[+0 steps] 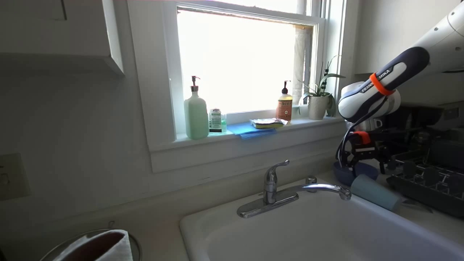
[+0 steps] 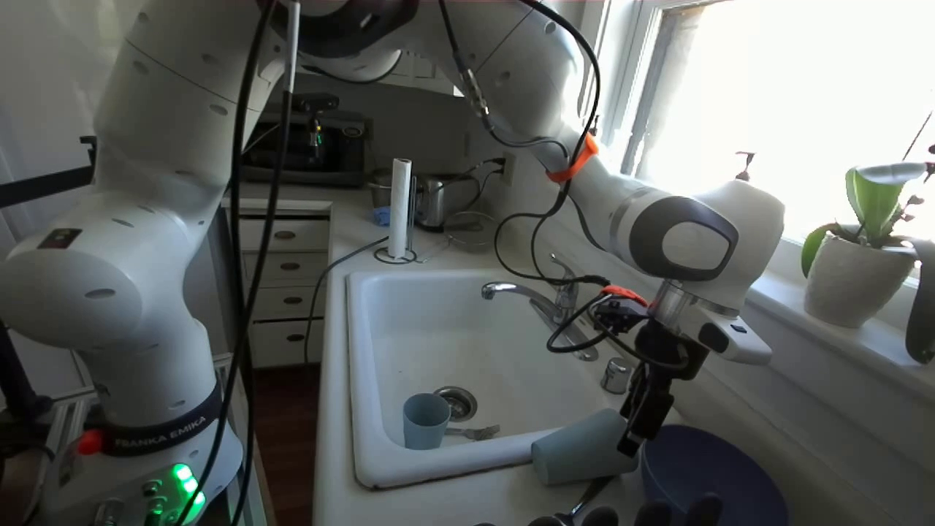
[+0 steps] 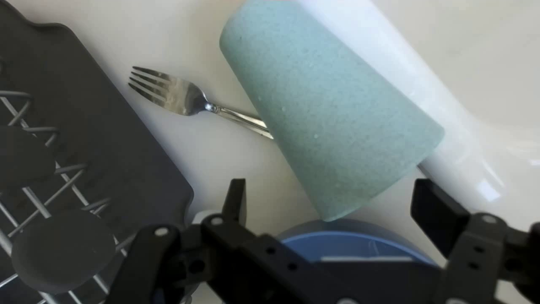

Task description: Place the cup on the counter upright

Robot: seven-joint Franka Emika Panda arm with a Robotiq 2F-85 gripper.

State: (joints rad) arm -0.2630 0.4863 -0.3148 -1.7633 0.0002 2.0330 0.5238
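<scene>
The cup [image 2: 578, 450] lies on its side on the counter [image 2: 337, 446], at the edge of the sink [image 2: 361, 380]. The hand [image 2: 638, 431] points down toward one end; contact cannot be determined. Inside the sink, a second cup [image 2: 426, 424] stands upright near the drain [image 2: 460, 404], a fork [image 2: 482, 432] beside it. A blue bowl [image 2: 705, 464] sits near the hand.

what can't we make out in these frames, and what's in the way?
Inside of the lying cup: all views, hidden by its own wall.
Middle of the handle of the fork: wrist view, covered by the lying cup.
Most of the bowl: wrist view, blocked by the gripper.
Rest of the dish rack: wrist view, cut off by the left edge.
Outdoors beyond the window: both exterior views, mostly lost in glare.
</scene>
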